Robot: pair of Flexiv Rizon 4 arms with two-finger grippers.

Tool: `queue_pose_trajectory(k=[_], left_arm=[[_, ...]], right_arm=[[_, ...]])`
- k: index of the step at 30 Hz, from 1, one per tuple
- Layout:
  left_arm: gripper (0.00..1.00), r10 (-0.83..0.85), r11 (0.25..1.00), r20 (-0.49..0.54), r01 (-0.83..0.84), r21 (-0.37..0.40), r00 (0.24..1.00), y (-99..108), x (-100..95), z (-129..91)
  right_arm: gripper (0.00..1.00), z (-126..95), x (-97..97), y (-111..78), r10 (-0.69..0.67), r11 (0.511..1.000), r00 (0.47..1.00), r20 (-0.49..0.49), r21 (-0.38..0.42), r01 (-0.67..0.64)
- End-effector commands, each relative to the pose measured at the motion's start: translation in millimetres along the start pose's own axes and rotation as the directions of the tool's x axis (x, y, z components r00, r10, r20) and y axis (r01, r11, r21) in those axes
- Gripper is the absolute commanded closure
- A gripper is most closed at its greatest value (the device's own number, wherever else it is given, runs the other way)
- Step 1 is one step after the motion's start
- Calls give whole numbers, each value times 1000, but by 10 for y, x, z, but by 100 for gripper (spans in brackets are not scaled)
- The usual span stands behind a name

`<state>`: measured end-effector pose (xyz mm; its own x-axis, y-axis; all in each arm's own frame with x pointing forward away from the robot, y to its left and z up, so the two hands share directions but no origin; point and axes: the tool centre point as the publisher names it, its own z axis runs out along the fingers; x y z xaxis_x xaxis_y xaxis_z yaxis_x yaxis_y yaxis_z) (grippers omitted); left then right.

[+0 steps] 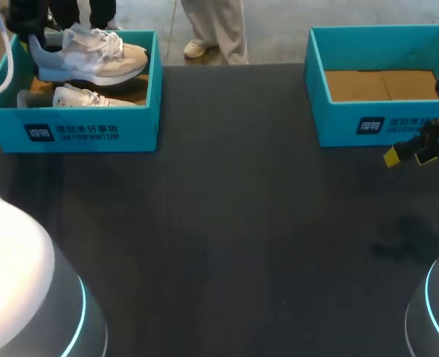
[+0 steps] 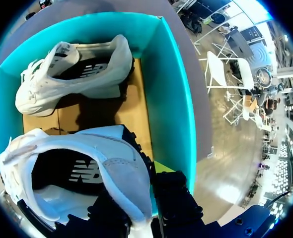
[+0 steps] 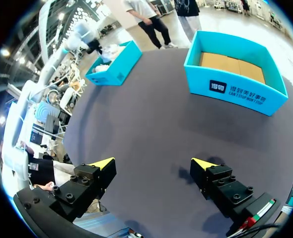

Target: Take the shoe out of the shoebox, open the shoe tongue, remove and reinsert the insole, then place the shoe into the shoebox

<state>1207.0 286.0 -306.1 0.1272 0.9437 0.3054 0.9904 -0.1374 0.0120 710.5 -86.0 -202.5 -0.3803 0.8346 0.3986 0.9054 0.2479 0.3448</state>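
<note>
One sneaker (image 2: 87,148) hangs over the shoebox (image 2: 169,89), heel pinched by the left gripper (image 2: 141,198); the right gripper (image 3: 154,163) gapes; only lowering and release remain.

Bright overhead light; faint shadows on the dark table (image 1: 227,223).

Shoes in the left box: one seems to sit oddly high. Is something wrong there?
Nothing looks damaged or spilled. The upper shoe rides tilted above the rim of the box because the left gripper pinches its heel. The other shoe lies on the box floor.
</note>
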Motion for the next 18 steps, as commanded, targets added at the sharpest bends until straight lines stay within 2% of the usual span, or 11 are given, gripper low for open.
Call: queue_pose_trajectory(k=[1,8,18], left_arm=[[100,13,999,3,-13,29,1000,185,-45,178],[100,4,999,-5,-4,49,1000,295,-114,408],[100,17,997,8,-17,75,1000,366,-132,619]], right_arm=[[0,10,0,2,1,1000,1000,1,1,-1],[0,10,0,2,1,1000,1000,1,1,-1],[0,10,0,2,1,1000,1000,1,1,-1]])
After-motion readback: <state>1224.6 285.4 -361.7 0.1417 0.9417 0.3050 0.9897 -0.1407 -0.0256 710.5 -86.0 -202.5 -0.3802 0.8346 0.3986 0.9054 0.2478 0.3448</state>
